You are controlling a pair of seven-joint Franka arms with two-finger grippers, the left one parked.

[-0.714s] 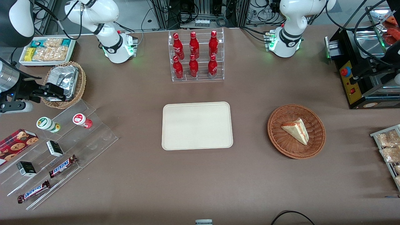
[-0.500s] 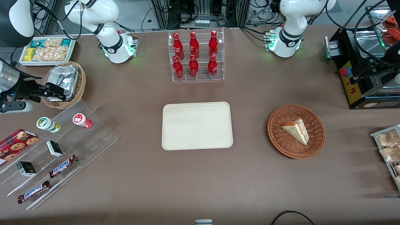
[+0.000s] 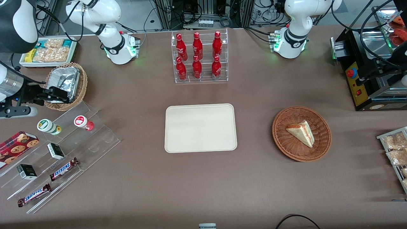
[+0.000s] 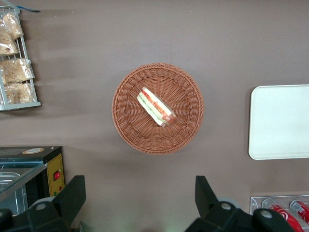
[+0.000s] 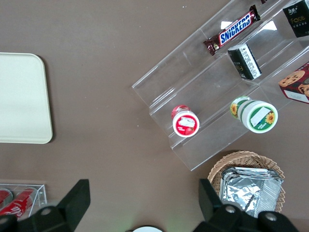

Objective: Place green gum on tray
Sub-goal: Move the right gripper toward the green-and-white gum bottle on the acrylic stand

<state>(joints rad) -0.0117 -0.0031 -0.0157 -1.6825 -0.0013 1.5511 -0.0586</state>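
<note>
The green gum [image 3: 48, 126] stands on the top step of a clear acrylic stand, with white lid and green band; it also shows in the right wrist view [image 5: 254, 114]. The similar red-and-white bottle [image 3: 83, 122] stands beside it on the same step. The cream tray [image 3: 200, 128] lies flat at the table's middle, bare; its corner shows in the right wrist view [image 5: 21, 96]. My right gripper [image 3: 57, 94] hangs high over the wicker basket of foil packs, farther from the front camera than the gum. In the right wrist view the gripper [image 5: 143, 203] is open and empty.
A clear stepped stand [image 3: 60, 152] holds Snickers bars [image 3: 63, 169], small dark boxes and a cookie box [image 3: 16, 145]. A wicker basket of foil packs [image 3: 65, 84], a white snack bin [image 3: 47, 51], a cola bottle rack [image 3: 198, 57], and a sandwich basket [image 3: 301, 133] stand around.
The right arm has shifted slightly, the gripper staying almost in place over the foil basket. Nothing else has moved.
</note>
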